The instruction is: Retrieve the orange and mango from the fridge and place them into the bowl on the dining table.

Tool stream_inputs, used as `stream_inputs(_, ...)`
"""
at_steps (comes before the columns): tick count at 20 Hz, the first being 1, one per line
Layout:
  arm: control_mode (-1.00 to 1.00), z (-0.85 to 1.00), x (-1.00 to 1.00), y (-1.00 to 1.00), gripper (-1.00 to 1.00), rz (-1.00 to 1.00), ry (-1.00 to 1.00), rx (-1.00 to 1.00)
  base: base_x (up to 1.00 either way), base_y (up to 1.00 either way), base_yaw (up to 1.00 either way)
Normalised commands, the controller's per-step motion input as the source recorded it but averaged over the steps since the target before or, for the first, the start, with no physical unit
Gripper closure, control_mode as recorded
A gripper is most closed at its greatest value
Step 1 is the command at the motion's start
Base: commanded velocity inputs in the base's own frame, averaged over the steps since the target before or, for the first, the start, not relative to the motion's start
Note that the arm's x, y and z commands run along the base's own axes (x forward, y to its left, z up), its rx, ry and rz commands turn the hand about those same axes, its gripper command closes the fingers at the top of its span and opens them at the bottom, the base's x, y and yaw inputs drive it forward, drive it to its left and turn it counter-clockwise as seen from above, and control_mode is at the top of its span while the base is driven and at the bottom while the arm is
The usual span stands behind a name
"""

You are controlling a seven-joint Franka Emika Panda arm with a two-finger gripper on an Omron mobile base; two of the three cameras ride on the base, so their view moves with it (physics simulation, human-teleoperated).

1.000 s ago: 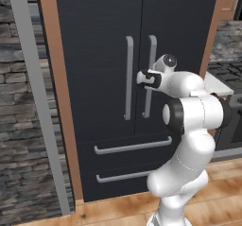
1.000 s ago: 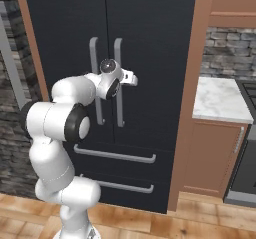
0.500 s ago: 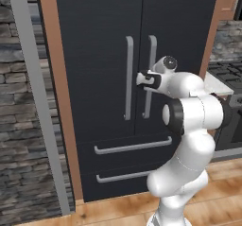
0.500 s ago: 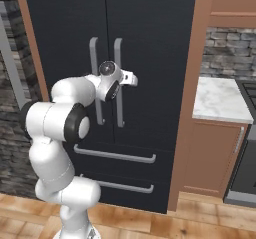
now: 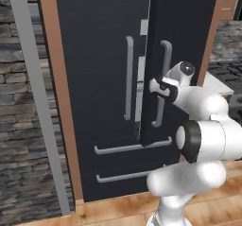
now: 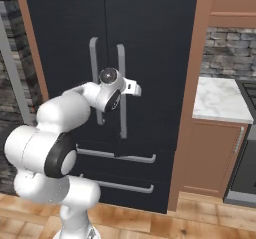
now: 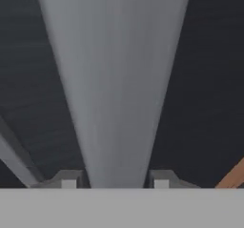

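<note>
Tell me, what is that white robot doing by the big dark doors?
The robot's pincer is shut on the right door handle of the fridge. That door stands slightly ajar, with a thin bright gap beside the left door. The drawers below are closed. No fruit can be seen yet, so getting the orange and mango hasn't really begun.

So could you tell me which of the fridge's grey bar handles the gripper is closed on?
The gripper is shut on the right door's vertical handle, not the left door's handle or the horizontal drawer bars.
</note>
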Motion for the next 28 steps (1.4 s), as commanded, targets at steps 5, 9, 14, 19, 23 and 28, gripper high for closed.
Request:
stream_inputs(5,-1.0,0.0,-1.0,-0.81,1.0,0.0,0.06,0.0,0.0,0.0,0.0)
stream_inputs(9,-1.0,0.0,-1.0,-1.0,1.0,-0.03,0.05,0.01,0.0,0.0,0.0)
stream_inputs(14,-1.0,0.0,-0.99,-0.9,-1.0,-0.08,0.02,0.0,0.0,0.0,0.0)
stream_inputs(19,-1.0,0.13,-0.63,-0.23,-1.0,-0.17,0.0,0.0,0.0,0.0,0.0)
stream_inputs(23,-1.0,0.37,-0.82,-0.02,-1.0,-0.23,0.0,-0.01,0.0,0.0,0.0)
stream_inputs(28,-1.0,0.7,-0.96,0.49,-1.0,-0.05,-0.06,-0.19,0.0,0.0,0.0)
